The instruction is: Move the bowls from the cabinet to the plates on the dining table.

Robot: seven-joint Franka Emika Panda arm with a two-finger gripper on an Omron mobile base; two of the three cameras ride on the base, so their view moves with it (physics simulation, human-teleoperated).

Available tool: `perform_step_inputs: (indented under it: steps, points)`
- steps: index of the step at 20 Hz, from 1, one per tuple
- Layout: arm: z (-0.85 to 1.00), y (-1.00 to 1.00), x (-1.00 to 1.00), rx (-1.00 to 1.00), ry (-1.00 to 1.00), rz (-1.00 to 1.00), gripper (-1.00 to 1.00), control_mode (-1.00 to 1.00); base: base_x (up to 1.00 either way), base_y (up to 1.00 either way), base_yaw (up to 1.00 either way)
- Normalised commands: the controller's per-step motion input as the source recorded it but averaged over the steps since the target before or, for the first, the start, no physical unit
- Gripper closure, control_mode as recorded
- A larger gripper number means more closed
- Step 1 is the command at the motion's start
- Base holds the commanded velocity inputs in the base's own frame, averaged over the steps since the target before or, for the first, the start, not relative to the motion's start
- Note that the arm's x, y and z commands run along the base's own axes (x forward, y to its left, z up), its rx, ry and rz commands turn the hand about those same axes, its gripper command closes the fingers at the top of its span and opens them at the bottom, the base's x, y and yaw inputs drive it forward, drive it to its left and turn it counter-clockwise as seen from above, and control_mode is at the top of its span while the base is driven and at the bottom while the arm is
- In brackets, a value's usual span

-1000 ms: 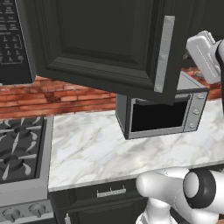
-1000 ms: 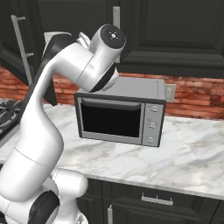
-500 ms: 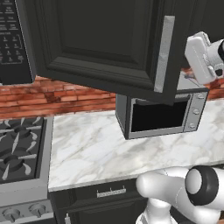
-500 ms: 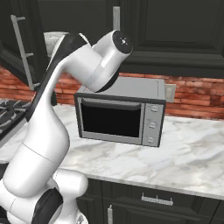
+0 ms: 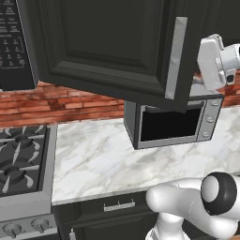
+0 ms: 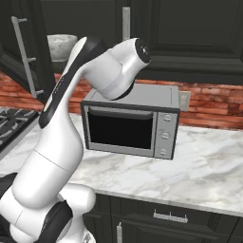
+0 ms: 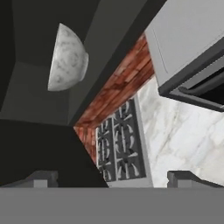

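Marbled bowl (image 7: 66, 59): white-grey, round and deep, stood inside the open wall cabinet (image 5: 112, 42); in the right base view most of it showed beside the arm, lower part too. Cabinet: near-black, panelled door swung open, long silver bar handle (image 5: 174, 58). Gripper (image 7: 112, 178): dark fingertips spread wide apart, nothing between them, well short of the bowl. Microwave (image 6: 130, 121): grey box on veined marble counter (image 5: 98, 157); in the left base view its top was partly cut off by the cabinet door. Gas stove (image 5: 21, 159): dark grates, partly cropped.
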Motion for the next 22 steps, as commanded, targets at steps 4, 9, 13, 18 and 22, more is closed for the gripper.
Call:
perform_step_inputs:
  steps: [4, 9, 13, 18, 22]
  points:
    - [0.0, 0.41, -0.03, 0.03, 0.0, 0.11, -1.0, -1.0, 0.0, 0.0, 0.0]
    - [0.0, 0.42, -0.18, 0.01, 0.0, 0.12, -1.0, -1.0, 0.0, 0.0, 0.0]
    - [0.0, 0.39, -0.27, 0.03, 0.0, 0.16, -1.0, -1.0, 0.0, 0.0, 0.0]
    - [0.0, 0.45, -0.24, 0.02, -0.01, 0.14, -1.0, -1.0, 0.0, 0.0, 0.0]
    - [0.0, 0.52, -0.4, 0.0, -0.02, 0.12, -1.0, -1.0, 0.0, 0.0, 0.0]
